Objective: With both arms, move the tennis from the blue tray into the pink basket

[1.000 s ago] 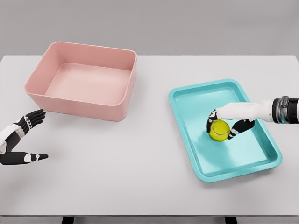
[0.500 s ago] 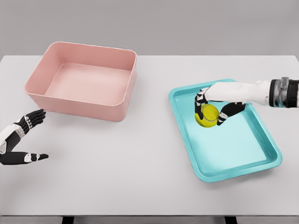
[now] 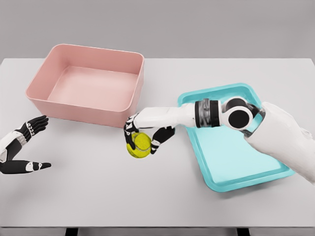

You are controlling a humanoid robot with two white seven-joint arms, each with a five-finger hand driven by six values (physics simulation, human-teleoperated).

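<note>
You're looking at a white table [image 3: 98,196] taking up most of the head view, with a grey wall behind it. The pink basket [image 3: 34,91] is sitting on the table at upper left, upright, and nothing is showing inside it. The blue tray [image 3: 236,182] is lying on the right side of the table, turned at a slight angle, and the part of its floor you can see is bare. Your right arm [image 3: 275,132] is coming in from the right edge, crossing over the tray with the elbow joint above the tray's upper half and the forearm stretching left past the tray's left rim. The right hand [image 3: 147,129] is sitting between tray and basket, just in front of the basket's near right corner, fingers curling down around the tennis ball [image 3: 140,146] and gripping it from above. So the ball is out of the tray, over bare table, near the basket's front wall but outside it; you can't tell from this view whether it's touching the table or hanging just above. Your left hand [image 3: 22,147] is showing at the lower left edge, well apart from the ball, fingers spread and thumb pointing right, holding nothing, and sitting below the basket's near left corner.
</note>
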